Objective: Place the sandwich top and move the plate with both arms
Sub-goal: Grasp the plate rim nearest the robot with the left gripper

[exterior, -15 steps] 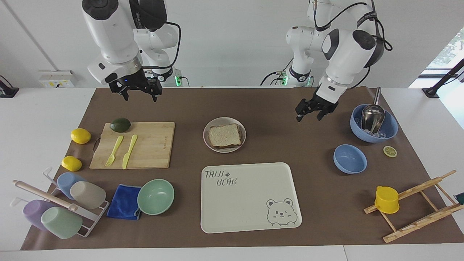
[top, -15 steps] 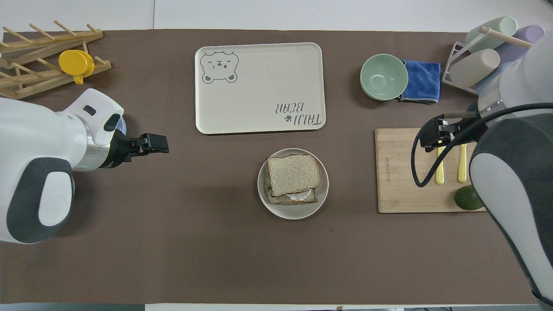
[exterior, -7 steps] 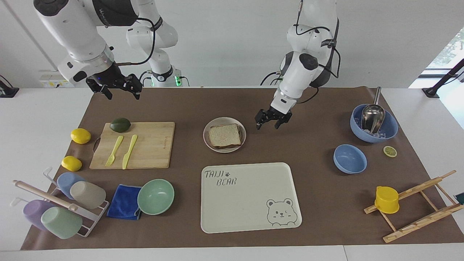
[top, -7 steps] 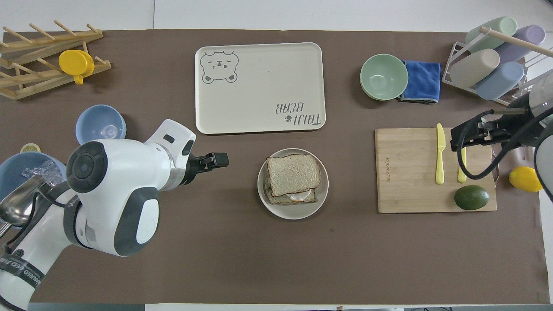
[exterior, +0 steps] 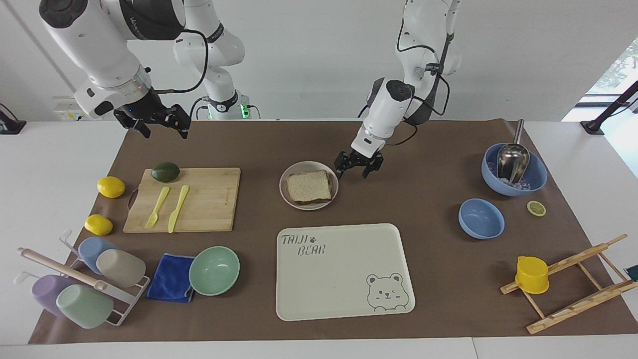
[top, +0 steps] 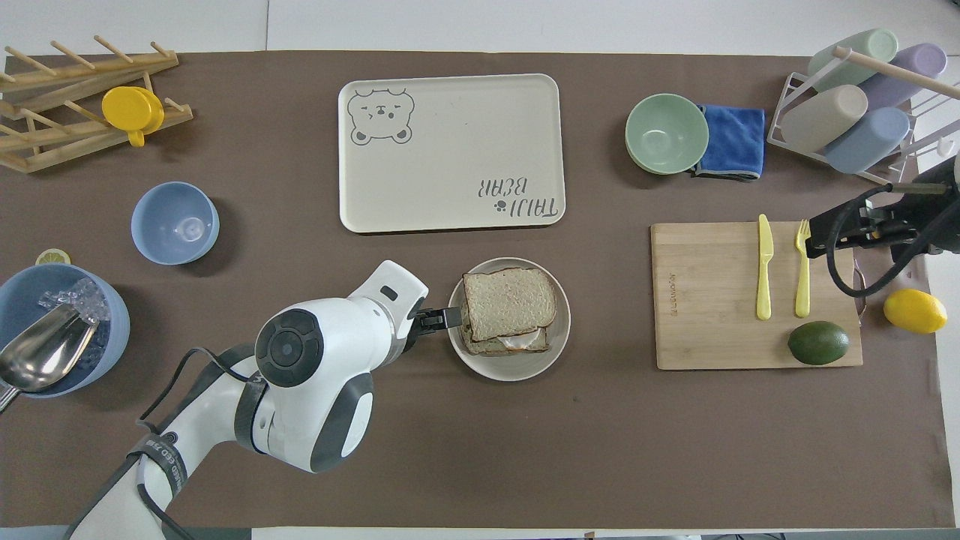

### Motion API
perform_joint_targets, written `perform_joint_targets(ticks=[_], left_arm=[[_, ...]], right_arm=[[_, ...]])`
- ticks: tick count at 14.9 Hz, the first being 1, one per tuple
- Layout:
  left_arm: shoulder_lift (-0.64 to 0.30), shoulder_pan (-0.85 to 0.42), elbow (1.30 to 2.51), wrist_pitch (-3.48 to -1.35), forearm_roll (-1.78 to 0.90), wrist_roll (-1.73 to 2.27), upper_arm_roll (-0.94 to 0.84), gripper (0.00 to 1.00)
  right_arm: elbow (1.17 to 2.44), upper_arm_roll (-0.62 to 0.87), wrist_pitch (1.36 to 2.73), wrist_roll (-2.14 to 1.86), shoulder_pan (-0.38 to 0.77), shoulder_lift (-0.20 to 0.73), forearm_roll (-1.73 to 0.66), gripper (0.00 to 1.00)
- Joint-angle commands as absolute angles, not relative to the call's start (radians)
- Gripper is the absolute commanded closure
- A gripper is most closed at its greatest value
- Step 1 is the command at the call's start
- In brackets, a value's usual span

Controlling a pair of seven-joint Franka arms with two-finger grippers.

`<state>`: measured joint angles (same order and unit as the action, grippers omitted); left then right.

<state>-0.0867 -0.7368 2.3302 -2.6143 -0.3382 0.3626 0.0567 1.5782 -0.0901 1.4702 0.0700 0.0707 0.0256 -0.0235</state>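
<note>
Brown mat, left end effector point(exterior: 357, 167) (fingers spread) beside plate point(exterior: 285, 177)

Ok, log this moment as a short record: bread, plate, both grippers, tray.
top slice: lying on the sandwich, on the plate
plate: on the mat, nearer the robots than the tray
left gripper: open, low beside the plate's rim, not touching it
right gripper: open, raised by the mat's edge, waiting
tray: nothing on it

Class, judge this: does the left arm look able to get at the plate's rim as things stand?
Probably yes. The left end effector, fingers open, hangs beside the plate at its rim, and nothing stands between them.
</note>
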Motion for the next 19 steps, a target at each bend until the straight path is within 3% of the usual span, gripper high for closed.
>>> perform_joint_targets(ticks=[1,11,16,19], left_arm=[[-0.103,-0.753,2.338,-2.629,-0.353,0.285,0.074,0.03],[-0.155,-0.767,2.295,-2.654,-0.459,0.293,0.074,0.05],[-0.195,-0.790,2.289,-2.709,-0.460,0.319,0.072,0.25],[-0.198,-0.788,2.266,-2.678,-0.460,0.321,0.074,0.29]], right_arm=[[1.600,-0.086,1.482,0.043,0.052,0.028,0.000,0.00],[1.605,-0.090,1.476,0.045,0.028,0.012,0.005,0.00],[1.594,-0.113,1.471,0.017,0.017,0.009,-0.006,0.00],[1.594,-0.147,1.479,-0.020,0.003,0.009,-0.038,0.00]])
